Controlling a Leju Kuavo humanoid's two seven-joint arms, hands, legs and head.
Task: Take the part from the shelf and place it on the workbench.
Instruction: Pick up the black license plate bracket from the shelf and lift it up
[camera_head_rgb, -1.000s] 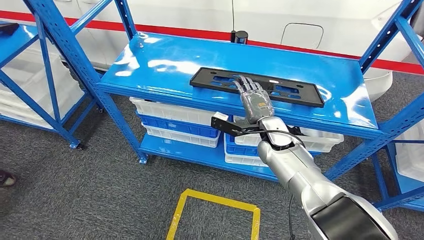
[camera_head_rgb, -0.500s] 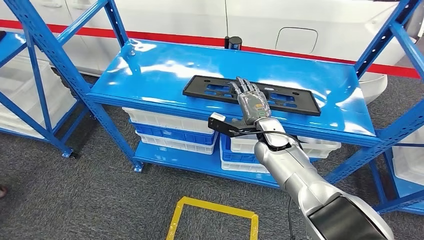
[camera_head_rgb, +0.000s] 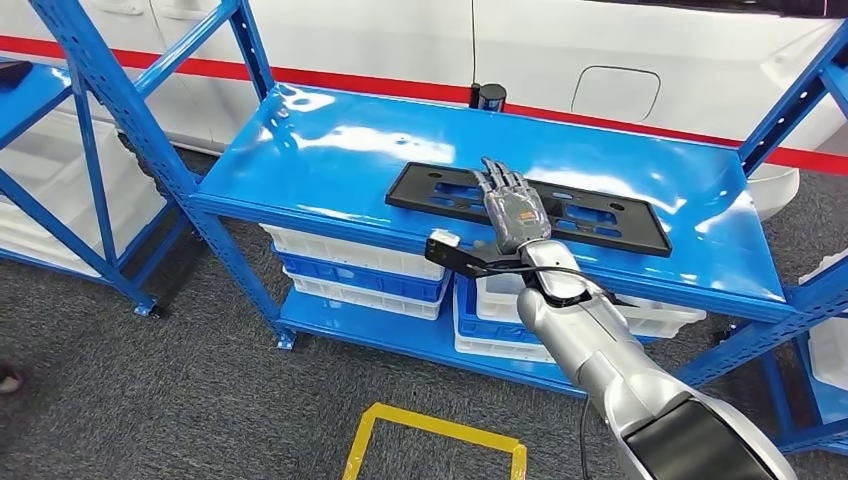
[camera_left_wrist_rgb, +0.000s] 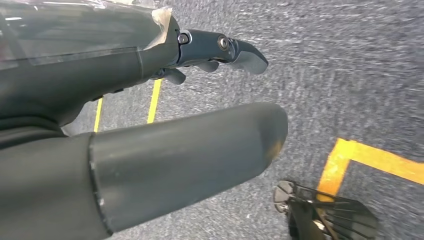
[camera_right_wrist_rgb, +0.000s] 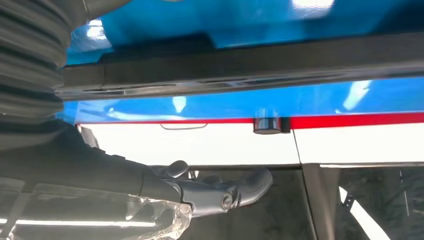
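Blue shelf (camera_head_rgb: 330, 150) carries the black part (camera_head_rgb: 440, 190). Right hand (camera_head_rgb: 515, 208) lies flat, fingers extended, holding nothing; curl over the far edge before lifting.

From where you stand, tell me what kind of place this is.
Probably a factory or warehouse parts store. Blue steel shelf racks hold stacked plastic bins, a black part lies on the shelf, yellow tape marks the grey floor, and a white car body stands behind.

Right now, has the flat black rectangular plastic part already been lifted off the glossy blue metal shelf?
No: the flat black rectangular plastic part lies flat on the glossy blue metal shelf, with the right hand extended over it.
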